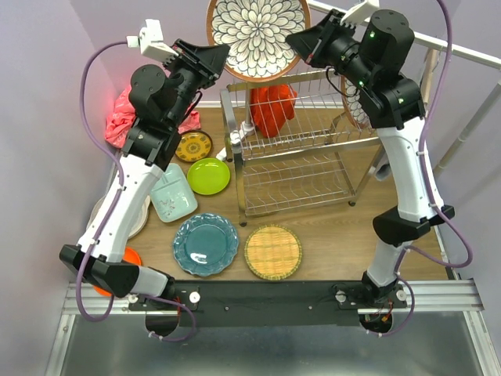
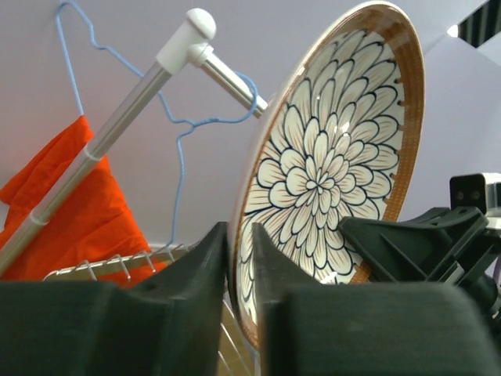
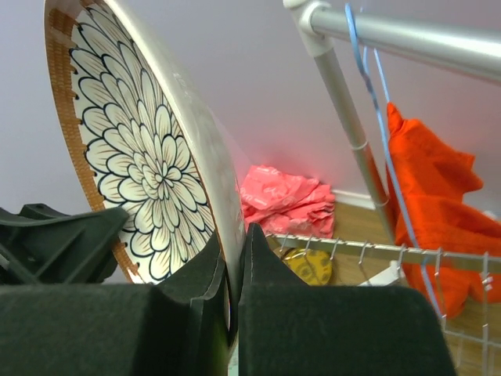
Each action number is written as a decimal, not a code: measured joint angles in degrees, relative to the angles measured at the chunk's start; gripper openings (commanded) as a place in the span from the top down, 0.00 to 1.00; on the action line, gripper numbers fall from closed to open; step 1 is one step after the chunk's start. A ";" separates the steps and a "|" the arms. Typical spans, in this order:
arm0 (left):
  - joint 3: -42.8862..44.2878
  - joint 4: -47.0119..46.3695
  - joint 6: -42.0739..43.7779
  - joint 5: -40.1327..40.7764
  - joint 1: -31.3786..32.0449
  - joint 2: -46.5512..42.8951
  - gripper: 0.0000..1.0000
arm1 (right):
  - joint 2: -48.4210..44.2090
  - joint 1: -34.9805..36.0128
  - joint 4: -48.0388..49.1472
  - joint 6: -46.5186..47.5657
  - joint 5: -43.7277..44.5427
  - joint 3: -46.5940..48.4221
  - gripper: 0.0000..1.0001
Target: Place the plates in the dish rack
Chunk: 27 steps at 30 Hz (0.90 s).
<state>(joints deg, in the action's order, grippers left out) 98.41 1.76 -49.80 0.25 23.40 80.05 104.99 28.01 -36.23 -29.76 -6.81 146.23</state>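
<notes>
A white petal-patterned plate (image 1: 257, 35) with a brown rim hangs on edge above the chrome wire dish rack (image 1: 297, 157). My left gripper (image 1: 219, 55) is letting go of its left rim, the jaws opening around it. At the opposite rim my right gripper (image 1: 301, 39) is shut on the plate (image 3: 141, 157), its fingers pinching the edge (image 3: 235, 235). On the table in front of the rack lie a teal scalloped plate (image 1: 205, 244), a woven-yellow plate (image 1: 272, 252), a lime green plate (image 1: 208, 175), a mint divided tray (image 1: 172, 196) and a small dark-yellow plate (image 1: 193, 146).
A red-orange cloth (image 1: 272, 110) hangs on a blue hanger behind the rack, under a white rail (image 1: 454, 51). A pink bag (image 1: 129, 117) lies at the back left. An orange plate (image 1: 129, 257) and a pale plate (image 1: 139, 215) sit under my left arm.
</notes>
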 measured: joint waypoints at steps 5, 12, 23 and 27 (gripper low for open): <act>-2.51 -5.92 -0.92 -1.57 0.50 -0.81 0.45 | 0.46 -0.72 -0.35 4.35 -0.04 2.84 0.99; -4.81 -9.38 -0.59 -2.78 0.68 -2.45 0.31 | 0.20 -1.22 -0.37 9.57 1.40 3.50 1.00; -7.10 -8.81 6.14 -0.20 -0.35 -12.17 0.27 | -5.66 -1.51 -0.76 19.26 8.61 0.28 0.99; -9.27 -7.43 9.81 2.38 -1.42 -16.68 0.25 | -10.10 -1.51 -0.50 22.32 10.97 -3.13 0.99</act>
<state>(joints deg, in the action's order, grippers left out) 89.14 -5.67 -39.99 2.63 21.98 63.37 94.89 26.50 -36.73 -7.44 4.16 143.11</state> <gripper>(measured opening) 0.731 0.123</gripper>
